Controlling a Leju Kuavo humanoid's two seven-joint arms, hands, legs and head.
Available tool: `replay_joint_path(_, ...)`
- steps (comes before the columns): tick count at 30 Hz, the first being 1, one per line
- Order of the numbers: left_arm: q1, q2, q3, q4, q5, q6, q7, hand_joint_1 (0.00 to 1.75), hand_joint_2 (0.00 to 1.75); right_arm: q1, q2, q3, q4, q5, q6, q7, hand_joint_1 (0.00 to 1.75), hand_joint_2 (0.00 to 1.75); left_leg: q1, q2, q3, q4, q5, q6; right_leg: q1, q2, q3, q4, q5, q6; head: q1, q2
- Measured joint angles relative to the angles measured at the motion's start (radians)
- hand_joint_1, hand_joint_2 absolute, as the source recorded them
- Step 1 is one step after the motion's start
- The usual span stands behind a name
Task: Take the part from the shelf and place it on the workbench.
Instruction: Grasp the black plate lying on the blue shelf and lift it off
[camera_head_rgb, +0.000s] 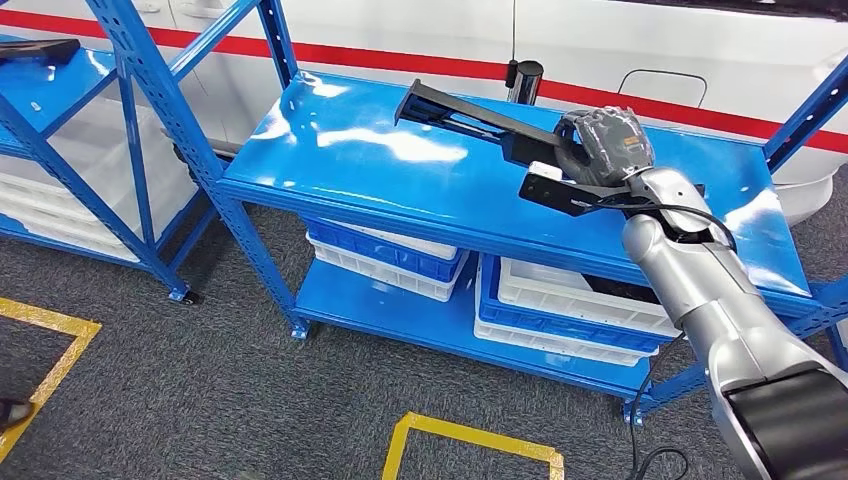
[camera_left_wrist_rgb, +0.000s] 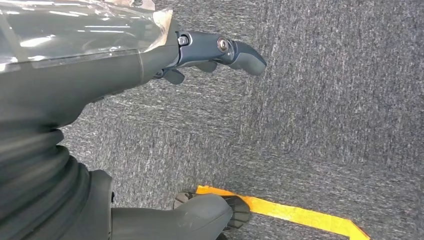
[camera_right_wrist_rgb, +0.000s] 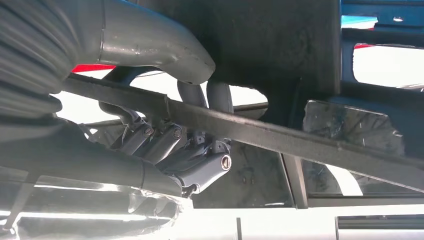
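A long black part (camera_head_rgb: 470, 115) lies across the top of the blue shelf (camera_head_rgb: 380, 170), one end pointing to the back left. My right hand (camera_head_rgb: 603, 145) sits on its right end, with the silver arm reaching up from the lower right. In the right wrist view the fingers (camera_right_wrist_rgb: 170, 145) curl around a black bar of the part (camera_right_wrist_rgb: 280, 135) and grip it. I cannot tell whether the part still touches the shelf. My left hand (camera_left_wrist_rgb: 125, 75) hangs over the grey carpet, its fingers apart and holding nothing.
Blue and white bins (camera_head_rgb: 570, 300) fill the lower shelf levels. A black cylinder (camera_head_rgb: 523, 80) stands at the back edge of the shelf. A second blue rack (camera_head_rgb: 60, 90) stands to the left. Yellow tape marks (camera_head_rgb: 470, 440) lie on the carpet in front.
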Motion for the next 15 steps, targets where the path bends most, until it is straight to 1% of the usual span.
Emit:
replay_joint_path(1,0.0,0.0,0.0,0.0,-0.001,-0.001,0.0,0.0,1.75,0.0,0.002,-0.002,0.002,0.001,0.0,0.0,1.75,1.75,0.002,-0.001,-0.004,0.008,-0.003,-0.005,-0.004,-0.001,0.034,-0.072,0.024,0.009,0.0,0.0)
replay_joint_path(2,-0.001,0.0,0.0,0.0,-0.002,-0.001,0.0,0.0,1.75,-0.001,0.004,-0.004,0.003,0.002,0.0,-0.001,1.75,1.75,0.002,-0.002,-0.01,0.016,-0.005,-0.011,-0.003,0.002,0.064,-0.126,0.045,0.011,0.0,0.0)
replay_joint_path(3,-0.002,0.001,0.0,0.0,-0.002,-0.002,0.001,0.0,1.75,-0.002,0.006,-0.006,0.004,0.004,-0.001,-0.001,1.75,1.75,0.001,-0.004,-0.016,0.026,-0.008,-0.019,-0.002,0.005,0.083,-0.162,0.054,0.008,0.0,0.0)
replay_joint_path(4,-0.002,0.001,0.0,0.0,-0.003,-0.002,0.001,0.0,1.75,-0.002,0.007,-0.008,0.005,0.006,-0.002,-0.001,1.75,1.75,-0.001,-0.005,-0.022,0.035,-0.01,-0.026,0.001,0.009,0.089,-0.174,0.055,-0.002,-0.001,0.0)
replay_joint_path(5,-0.003,0.001,0.0,0.0,-0.003,-0.003,0.001,0.0,1.75,-0.001,0.008,-0.009,0.006,0.009,-0.002,-0.001,1.75,1.75,-0.002,-0.007,-0.027,0.04,-0.01,-0.032,0.003,0.013,0.086,-0.169,0.056,-0.013,-0.003,0.0)
replay_joint_path(6,-0.002,0.002,0.0,0.0,-0.004,-0.003,0.002,0.0,1.75,0.0,0.009,-0.01,0.008,0.01,-0.003,-0.002,1.75,1.75,-0.001,-0.008,-0.031,0.045,-0.01,-0.036,0.0,0.013,0.081,-0.17,0.056,-0.023,-0.005,0.0)
replay_joint_path(7,-0.002,0.003,0.0,0.0,-0.004,-0.004,0.002,0.0,1.75,0.001,0.01,-0.011,0.009,0.011,-0.004,-0.002,1.75,1.75,0.002,-0.007,-0.038,0.053,-0.017,-0.041,-0.002,0.014,0.077,-0.168,0.058,-0.034,-0.008,0.0)
replay_joint_path(8,-0.001,0.004,0.0,0.0,-0.005,-0.006,0.002,0.0,1.75,0.002,0.01,-0.012,0.01,0.012,-0.005,-0.003,1.75,1.75,0.005,-0.006,-0.049,0.075,-0.04,-0.046,-0.002,0.013,0.072,-0.168,0.063,-0.042,-0.009,0.0)
replay_joint_path(9,-0.002,0.004,0.0,0.0,-0.005,-0.007,0.002,0.0,1.75,0.003,0.01,-0.013,0.01,0.012,-0.006,-0.004,1.75,1.75,0.007,-0.004,-0.065,0.117,-0.075,-0.05,-0.002,0.013,0.067,-0.169,0.068,-0.051,-0.01,0.0)
replay_joint_path(11,-0.003,0.004,0.0,0.0,-0.006,-0.009,0.002,0.0,1.75,0.004,0.01,-0.014,0.01,0.013,-0.007,-0.005,1.75,1.75,0.009,-0.002,-0.108,0.242,-0.161,-0.057,0.004,0.011,0.056,-0.168,0.077,-0.065,-0.011,0.0)
replay_joint_path(12,-0.003,0.004,0.0,0.0,-0.006,-0.009,0.003,0.0,1.75,0.005,0.01,-0.015,0.01,0.013,-0.007,-0.005,1.75,1.75,0.009,-0.001,-0.122,0.296,-0.187,-0.059,0.008,0.011,0.051,-0.168,0.081,-0.069,-0.011,0.0)
replay_joint_path(13,-0.003,0.004,0.0,0.0,-0.006,-0.009,0.003,0.0,1.75,0.007,0.01,-0.015,0.01,0.014,-0.007,-0.006,1.75,1.75,0.009,-0.001,-0.124,0.324,-0.196,-0.058,0.011,0.011,0.046,-0.168,0.085,-0.071,-0.011,0.0)
replay_joint_path(14,-0.004,0.004,-0.001,0.0,-0.006,-0.009,0.003,0.0,1.75,0.008,0.009,-0.015,0.011,0.014,-0.008,-0.006,1.75,1.75,0.009,-0.001,-0.106,0.313,-0.186,-0.054,0.014,0.01,0.041,-0.168,0.089,-0.072,-0.011,0.0)
replay_joint_path(15,-0.005,0.004,-0.001,0.0,-0.006,-0.009,0.004,0.0,1.75,0.009,0.009,-0.016,0.011,0.015,-0.008,-0.007,1.75,1.75,0.008,-0.001,-0.07,0.267,-0.163,-0.049,0.016,0.011,0.038,-0.167,0.093,-0.072,-0.011,0.0)
